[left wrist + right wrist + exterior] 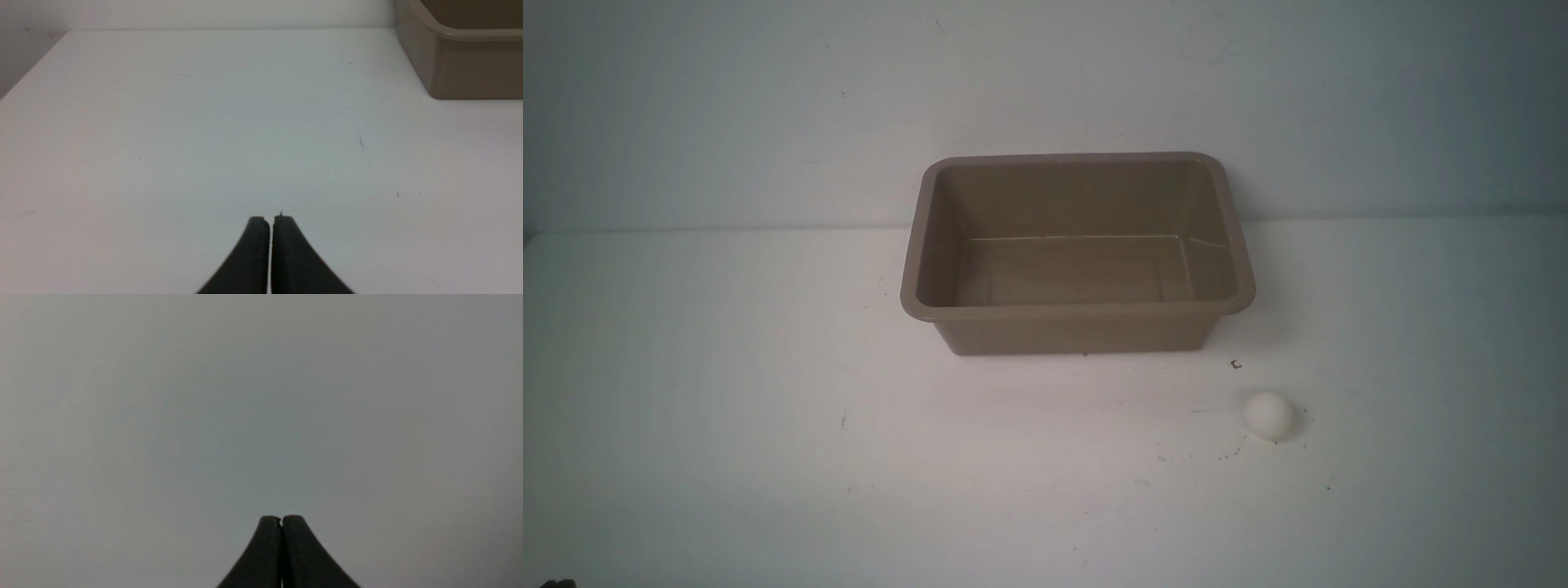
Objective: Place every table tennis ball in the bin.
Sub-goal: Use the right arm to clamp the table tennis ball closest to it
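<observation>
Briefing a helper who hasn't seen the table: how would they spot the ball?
Find the brown bin in the middle of the table. Just off its near right corner, closer to the robot, the ball rests on the white top, apart from the bin. It is the only small white sphere there.

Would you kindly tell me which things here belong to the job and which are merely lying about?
Belonging to the job:
- table tennis ball, on the table
- bin, nothing inside

Just lying about:
- small dark speck near the ball
- white table itself
</observation>
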